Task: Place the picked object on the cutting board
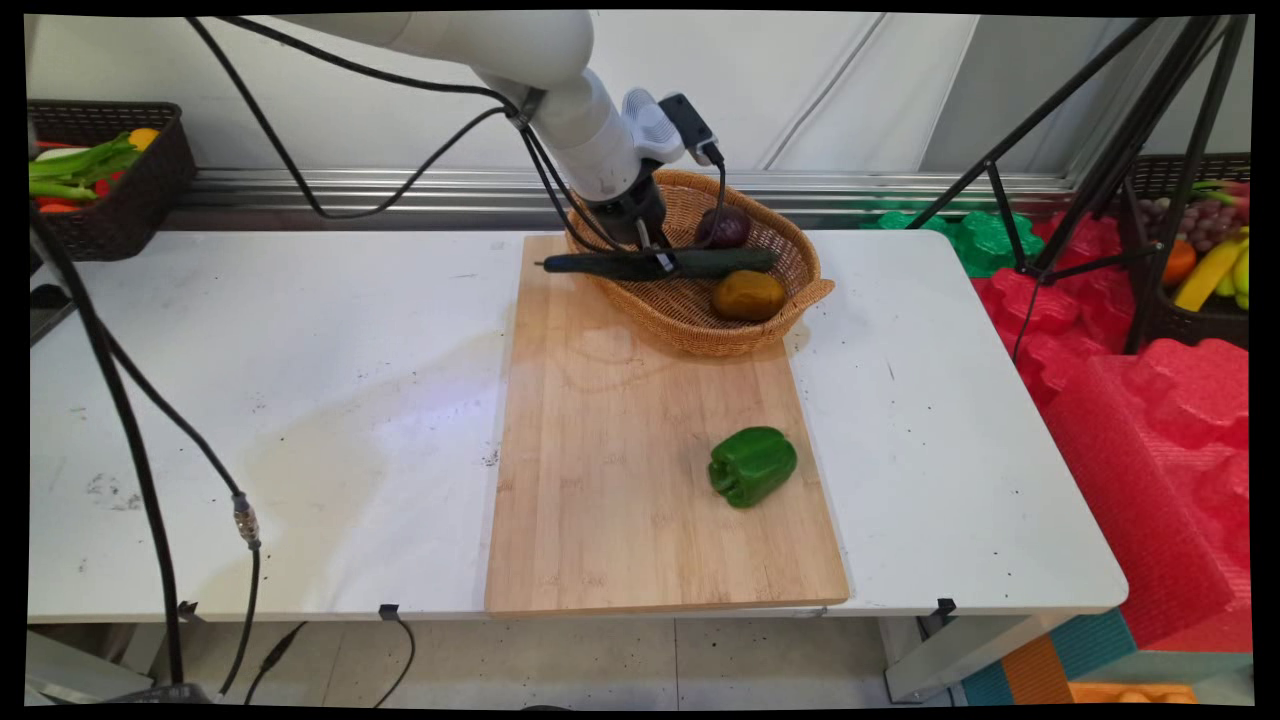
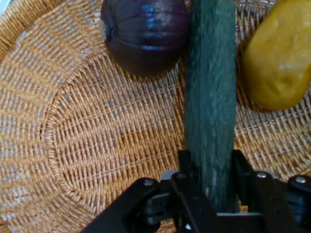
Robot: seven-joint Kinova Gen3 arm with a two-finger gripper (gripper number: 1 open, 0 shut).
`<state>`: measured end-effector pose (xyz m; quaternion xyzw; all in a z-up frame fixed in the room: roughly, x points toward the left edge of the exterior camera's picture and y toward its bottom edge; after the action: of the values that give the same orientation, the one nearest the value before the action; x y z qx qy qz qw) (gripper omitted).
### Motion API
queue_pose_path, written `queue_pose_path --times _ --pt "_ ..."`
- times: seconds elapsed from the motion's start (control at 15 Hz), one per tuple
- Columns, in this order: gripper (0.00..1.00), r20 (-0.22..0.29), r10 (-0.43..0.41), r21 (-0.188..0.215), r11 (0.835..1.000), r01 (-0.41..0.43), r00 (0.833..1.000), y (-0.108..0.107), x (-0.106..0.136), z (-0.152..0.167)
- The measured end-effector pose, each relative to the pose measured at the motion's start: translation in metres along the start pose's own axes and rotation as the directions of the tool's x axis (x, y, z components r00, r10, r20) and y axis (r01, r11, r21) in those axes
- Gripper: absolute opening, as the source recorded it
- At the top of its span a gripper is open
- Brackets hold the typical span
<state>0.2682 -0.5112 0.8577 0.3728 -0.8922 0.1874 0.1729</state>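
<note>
My gripper [image 1: 655, 262] [image 2: 211, 167] is shut on a long dark green cucumber [image 1: 700, 263] [image 2: 210, 97], held level over the wicker basket [image 1: 700, 325] [image 2: 87, 126] at the far end of the wooden cutting board [image 1: 620, 480]. The cucumber's left end sticks out past the basket's rim. Inside the basket lie a dark purple onion [image 1: 723, 227] [image 2: 144, 34] and a brownish-yellow potato [image 1: 748, 295] [image 2: 279, 58], one on each side of the cucumber. A green bell pepper [image 1: 752, 465] lies on the board's near right part.
A dark basket of vegetables [image 1: 105, 180] stands at the table's far left. Black tripod legs [image 1: 1090, 180], red foam [image 1: 1150, 400] and a fruit basket [image 1: 1200, 250] are off the table's right side. Black cables [image 1: 150, 450] hang across the left.
</note>
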Motion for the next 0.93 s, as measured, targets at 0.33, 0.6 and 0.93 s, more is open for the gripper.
queue_pose_path --times 0.33,0.6,0.93 --pt "0.0 -0.03 0.02 0.025 1.0 -0.019 0.999 0.004 0.001 -0.033" --pt "0.0 -0.083 0.012 0.062 0.998 -0.007 0.996 0.012 -0.002 -0.087" --pt "0.0 -0.119 -0.012 0.066 0.998 0.02 0.993 0.039 -0.036 -0.148"
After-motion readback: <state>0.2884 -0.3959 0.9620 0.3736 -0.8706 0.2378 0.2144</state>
